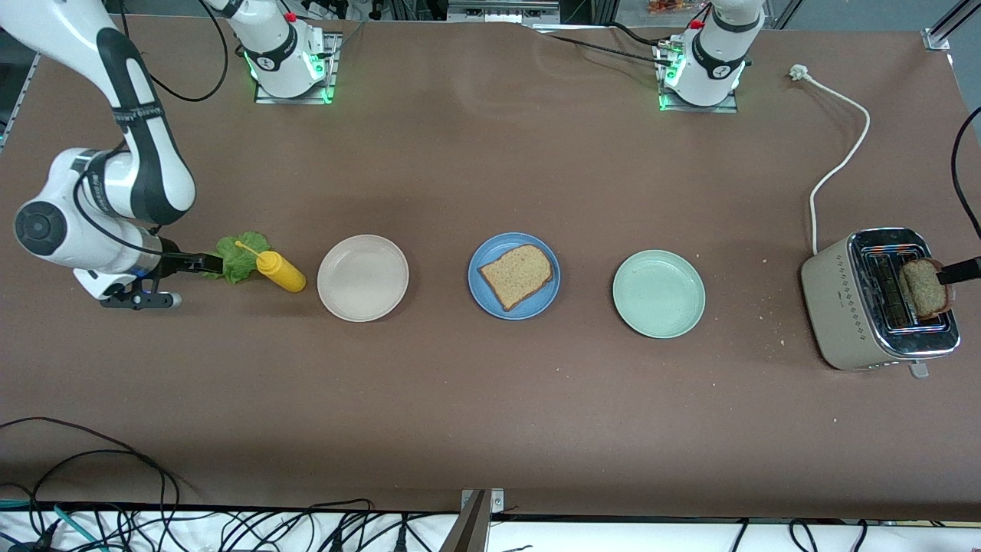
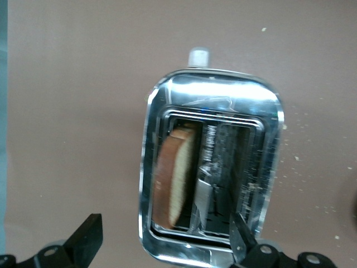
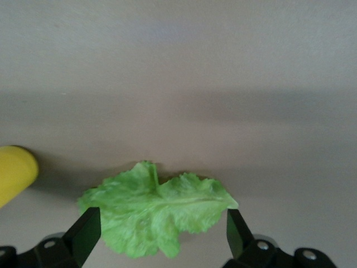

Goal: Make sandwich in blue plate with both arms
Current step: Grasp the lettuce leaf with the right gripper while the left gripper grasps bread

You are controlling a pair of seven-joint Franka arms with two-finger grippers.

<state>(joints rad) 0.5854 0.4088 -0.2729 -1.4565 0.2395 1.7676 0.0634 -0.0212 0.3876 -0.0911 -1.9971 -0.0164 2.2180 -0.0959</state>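
The blue plate (image 1: 482, 297) sits mid-table with one brown toast slice (image 1: 517, 274) lying on it. A second toast slice (image 1: 926, 287) stands in a slot of the toaster (image 1: 843, 303); it also shows in the left wrist view (image 2: 173, 178). My left gripper (image 1: 950, 272) (image 2: 164, 240) is open over the toaster's top, with its fingers either side of that slice. The green lettuce leaf (image 1: 241, 257) (image 3: 159, 215) lies on the table at the right arm's end. My right gripper (image 1: 214, 264) (image 3: 160, 234) is open and low, with its fingers either side of the leaf.
A yellow squeeze bottle (image 1: 280, 271) (image 3: 14, 170) lies right beside the lettuce. A beige-white plate (image 1: 362, 277) and a pale mint-green plate (image 1: 658, 294) flank the blue plate. The toaster's white cord (image 1: 835, 165) runs toward the left arm's base.
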